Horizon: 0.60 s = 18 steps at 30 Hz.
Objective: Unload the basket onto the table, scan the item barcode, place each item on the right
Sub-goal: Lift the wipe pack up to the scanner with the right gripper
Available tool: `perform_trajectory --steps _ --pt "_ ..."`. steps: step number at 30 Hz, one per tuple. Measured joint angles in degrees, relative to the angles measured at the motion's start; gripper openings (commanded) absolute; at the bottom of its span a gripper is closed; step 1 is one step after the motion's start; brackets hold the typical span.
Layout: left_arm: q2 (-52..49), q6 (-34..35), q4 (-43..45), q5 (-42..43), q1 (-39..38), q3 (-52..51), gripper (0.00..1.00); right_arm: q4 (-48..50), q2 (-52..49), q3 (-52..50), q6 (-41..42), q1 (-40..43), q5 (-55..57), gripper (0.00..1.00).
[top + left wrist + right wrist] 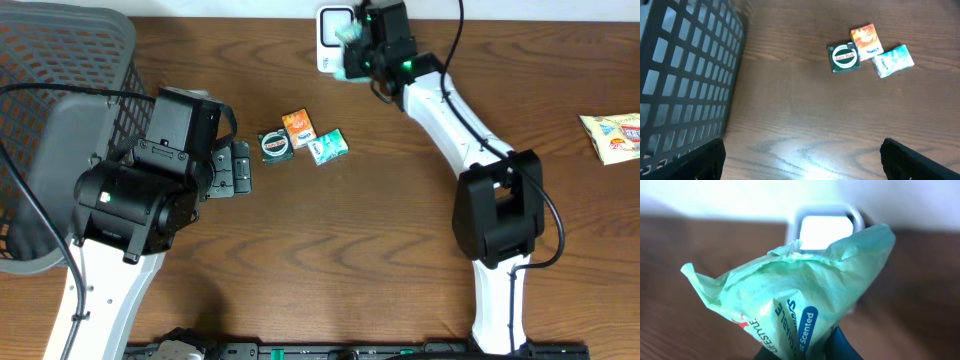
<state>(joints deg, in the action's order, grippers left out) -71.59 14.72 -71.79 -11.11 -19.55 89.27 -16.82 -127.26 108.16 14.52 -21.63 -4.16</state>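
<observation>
The right gripper (352,45) is clamped on the lower end of a crumpled pale green packet (790,295), which fans upward directly in front of the white scanner (825,230) at the far edge of the table (350,250); whether packet and scanner touch cannot be told. From the right wrist, the dark fingers (840,347) are cut off by the bottom of the frame, the packet's print is blurred and only partly legible, and the packet hides the scanner's lower body. The right arm stretches diagonally from its base near the front edge up to that far edge, with bare wood on both sides of it. The left gripper (232,170) has its jaws spread wide and grips nothing, hovering over bare wood just beside the dark mesh basket (60,60), which runs off the left edge. Near it lie a square green box (844,58), an orange packet (866,41) and a teal packet (893,60), huddled together. A yellow packet (612,135) is cut off at the right edge
</observation>
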Motion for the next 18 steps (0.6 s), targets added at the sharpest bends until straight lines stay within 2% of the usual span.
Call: perform_trajectory --steps 2,12,18 --pt "0.0 0.0 -0.02 0.0 0.0 0.0 0.98 5.88 0.0 0.0 1.25 -0.81 -0.13 0.01" --pt "0.0 0.0 0.0 0.0 0.0 0.0 0.98 20.9 -0.87 0.11 3.98 -1.68 4.9 0.01" --pt "0.0 0.0 -0.02 0.0 0.0 0.0 0.98 25.62 -6.38 1.53 2.32 -1.6 7.17 0.01"
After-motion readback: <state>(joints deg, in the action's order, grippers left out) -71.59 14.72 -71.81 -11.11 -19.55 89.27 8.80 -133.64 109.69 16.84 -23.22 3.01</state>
